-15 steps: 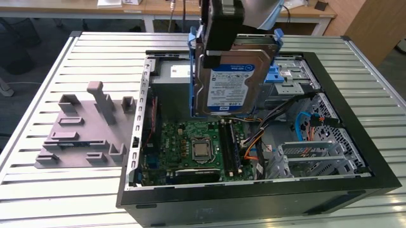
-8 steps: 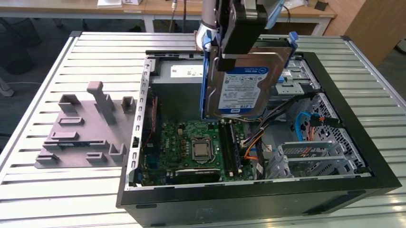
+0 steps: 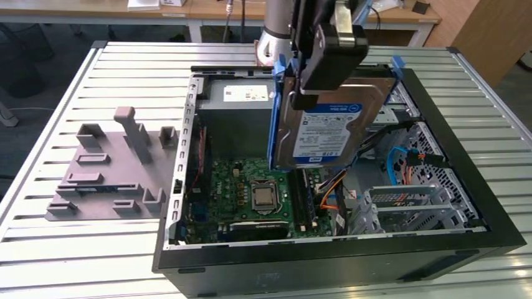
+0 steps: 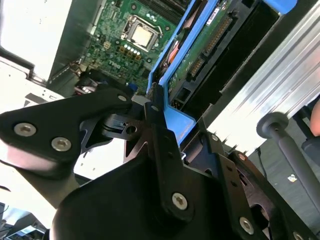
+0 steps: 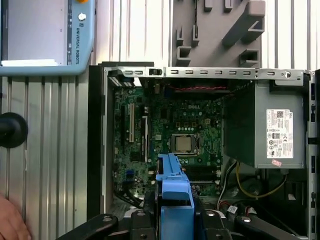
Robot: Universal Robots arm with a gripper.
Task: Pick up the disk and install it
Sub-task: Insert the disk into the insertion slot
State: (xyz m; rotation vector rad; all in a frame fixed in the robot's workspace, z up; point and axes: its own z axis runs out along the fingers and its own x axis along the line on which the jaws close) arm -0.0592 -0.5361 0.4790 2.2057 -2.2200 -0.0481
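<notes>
The disk [image 3: 328,128], a silver hard drive with a white-and-blue label and blue rails, hangs upright over the open computer case [image 3: 449,246]. My gripper [image 3: 320,84] is shut on its upper edge, with the black gripper body above it. The disk's lower end is above the motherboard [image 3: 249,193], near the middle of the case. In the second wrist view my gripper [image 4: 155,107] clamps the blue rail of the disk [image 4: 172,122], whose green underside and connectors show. In the first wrist view the blue edge of the disk [image 5: 175,187] stands between the fingers [image 5: 150,202].
A grey power-supply box [image 5: 272,127] fills one corner of the case. A metal drive cage [image 3: 412,208] and orange and blue cables sit at the exterior view's right. A grey fixture plate [image 3: 112,171] lies on the slatted table. A teach pendant [image 5: 45,35] and a hand [image 5: 10,225] are beside the case.
</notes>
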